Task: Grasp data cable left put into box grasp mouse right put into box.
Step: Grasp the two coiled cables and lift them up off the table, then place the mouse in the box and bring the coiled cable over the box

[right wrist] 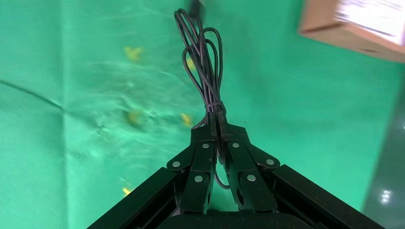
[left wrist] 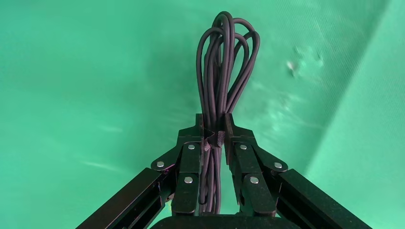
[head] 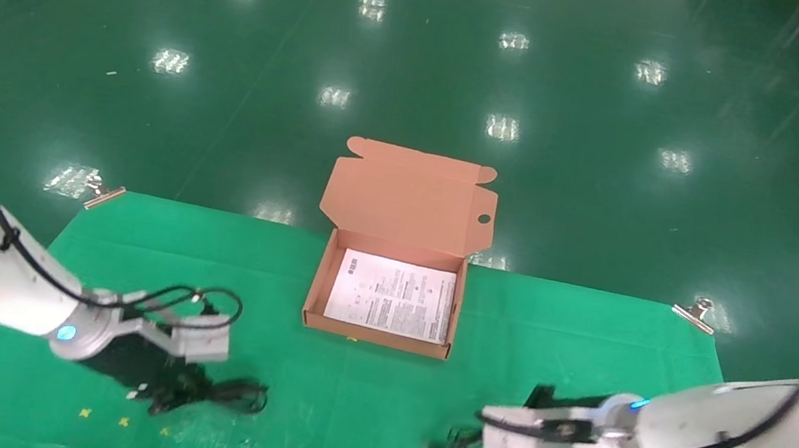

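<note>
My arms are smooth white tubes, each trailed by a thin black cable strapped on by a small black clip. Both wrists end in a silver-grey collar carrying a small glowing blue light, with a pale grey block mounted just ahead of it. My left claw [left wrist: 215, 138] is matte black: angular linkage bars, each pinned with round silver screws, narrowing to two flat fingertips. My right claw [right wrist: 218, 130] is built the same, black bars and silver screw heads in matching pairs.
</note>
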